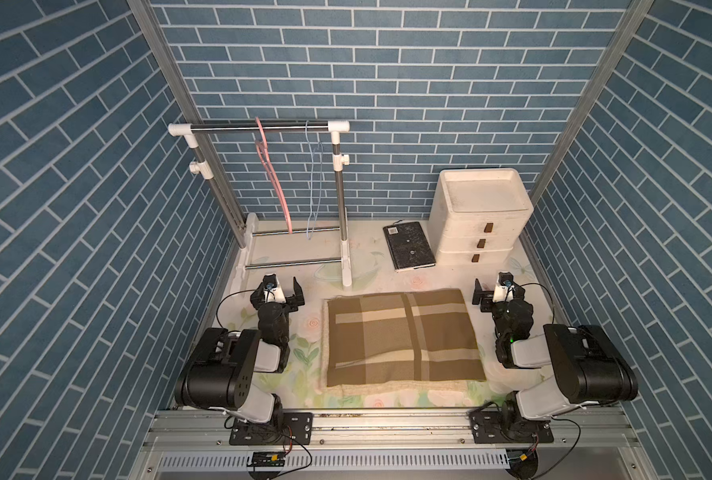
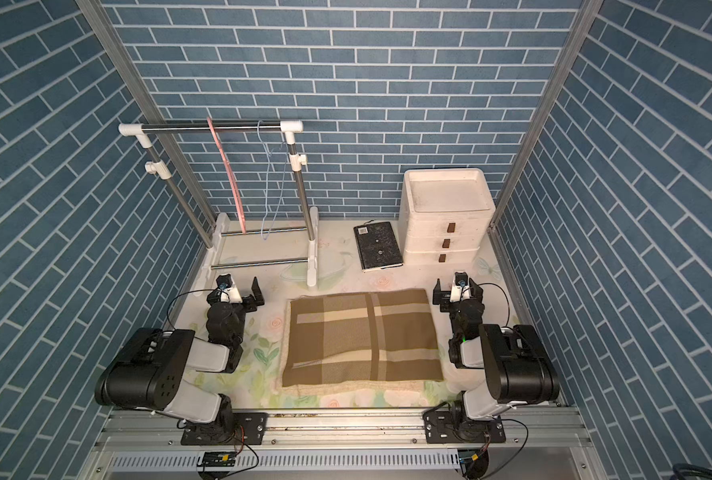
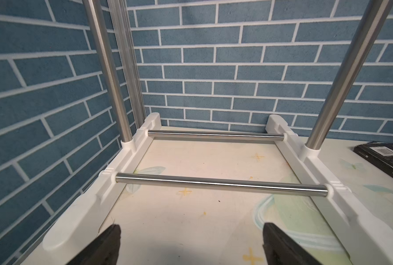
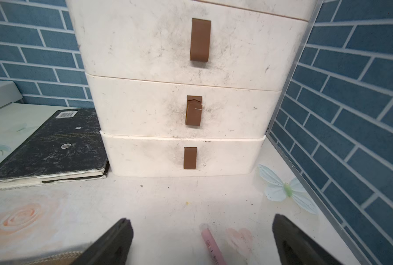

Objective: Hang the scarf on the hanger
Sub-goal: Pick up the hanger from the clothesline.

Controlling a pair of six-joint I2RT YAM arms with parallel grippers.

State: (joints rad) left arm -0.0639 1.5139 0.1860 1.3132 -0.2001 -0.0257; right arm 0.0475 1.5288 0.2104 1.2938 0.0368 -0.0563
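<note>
Folded olive plaid fabric scarf (image 1: 402, 336) looks soft and floppy, so I'd pinch its 12 o'clock corners. Meanwhile left gripper (image 1: 281, 286) and right gripper (image 1: 496, 289) sit spread wide, empty.

On my right wrist feed a pink stick (image 4: 210, 243) runs off the edge, too blurred to name; the scarf (image 4: 60, 258) shows only a smeared corner. In both top views the blue wire hanger (image 1: 306, 129) (image 2: 259, 126) is thin but can be traced.
</note>
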